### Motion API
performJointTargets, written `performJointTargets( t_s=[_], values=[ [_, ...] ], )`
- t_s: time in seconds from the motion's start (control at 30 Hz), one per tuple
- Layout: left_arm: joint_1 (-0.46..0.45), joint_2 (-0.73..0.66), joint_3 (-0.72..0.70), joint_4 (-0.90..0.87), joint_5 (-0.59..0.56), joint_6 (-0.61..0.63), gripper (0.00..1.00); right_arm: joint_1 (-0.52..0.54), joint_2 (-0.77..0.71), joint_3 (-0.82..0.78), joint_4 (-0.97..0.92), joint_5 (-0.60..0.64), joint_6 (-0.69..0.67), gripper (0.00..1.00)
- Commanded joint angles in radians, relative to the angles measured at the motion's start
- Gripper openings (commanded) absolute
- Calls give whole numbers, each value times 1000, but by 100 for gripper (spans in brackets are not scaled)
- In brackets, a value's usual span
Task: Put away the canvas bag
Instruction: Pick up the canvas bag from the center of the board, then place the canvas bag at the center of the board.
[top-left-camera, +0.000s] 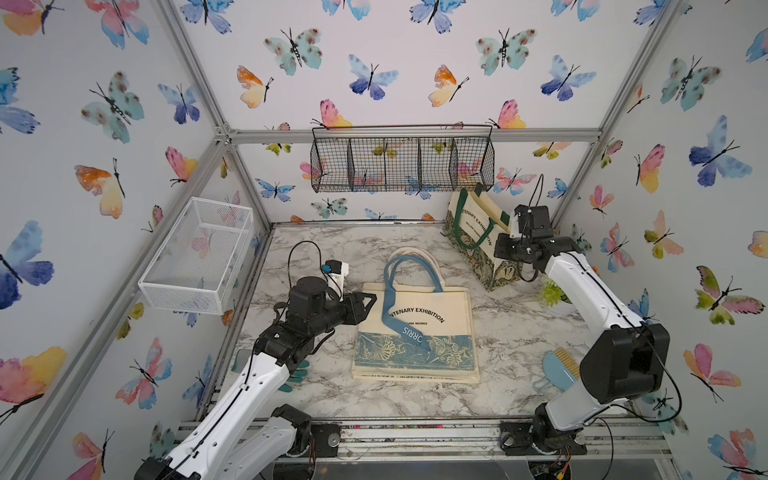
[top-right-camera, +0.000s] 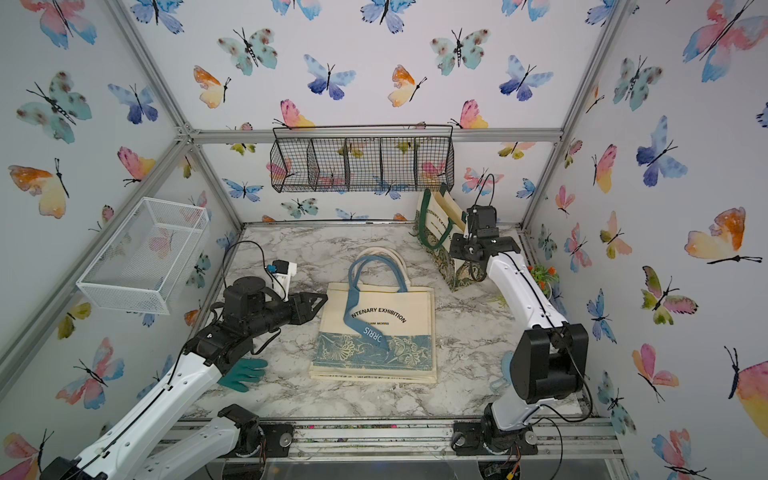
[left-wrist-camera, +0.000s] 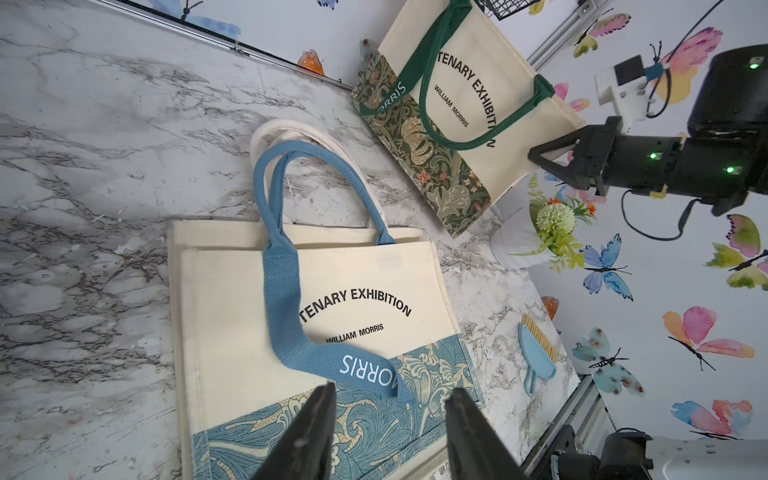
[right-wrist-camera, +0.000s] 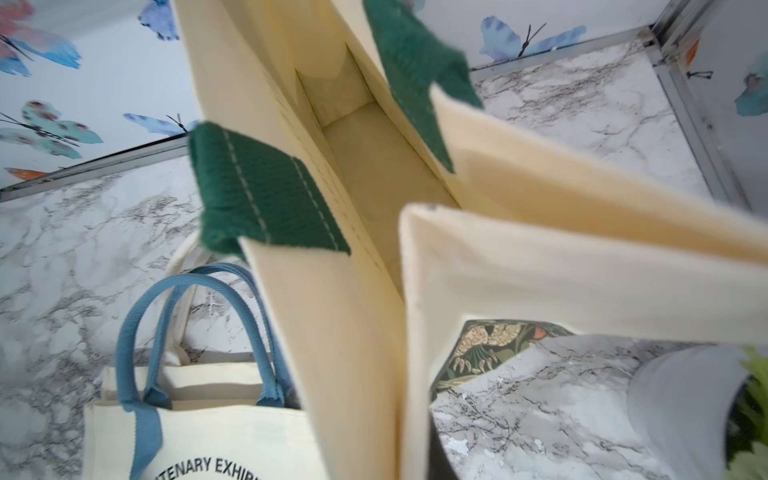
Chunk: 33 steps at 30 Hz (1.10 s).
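A teal rubber glove (top-right-camera: 243, 374), a light-blue hand brush (left-wrist-camera: 536, 353) and a white-potted plant (left-wrist-camera: 555, 226) are sitting on my marble desk (top-left-camera: 519, 332); a black wire basket (top-left-camera: 402, 166) and white mesh basket (top-left-camera: 183, 296) are hanging above.

walls: butterfly wallpaper (top-left-camera: 395, 62) | floor: marble top (top-left-camera: 519, 332) | alu frame (top-left-camera: 540, 135) | blk wire rack (top-left-camera: 386, 166) back wall

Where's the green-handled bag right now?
In both top views the green-handled bag stands at the back right corner of the table, below the black wire basket, with the right pincer at its rim.
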<state>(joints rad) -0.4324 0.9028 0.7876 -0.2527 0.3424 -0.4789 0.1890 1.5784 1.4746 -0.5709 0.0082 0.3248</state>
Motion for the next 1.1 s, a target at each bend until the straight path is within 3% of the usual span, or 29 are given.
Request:
performJointTargets(
  t_s=[0.0,0.6,0.87,1.07],
  values=[
    [8,3,21,-10,39,18,46,1,-82,36,-14,-47,3,2],
    [9,45,51,64,38,-15,46,3,-373,79,-178,-264,30,2],
    [20,56,131,-8,-31,30,48,3,-476,-25,-128,-412,65,1],
    [77,56,140,-22,1,31,49,4,-529,-83,-65,-569,105,1]
  ],
)
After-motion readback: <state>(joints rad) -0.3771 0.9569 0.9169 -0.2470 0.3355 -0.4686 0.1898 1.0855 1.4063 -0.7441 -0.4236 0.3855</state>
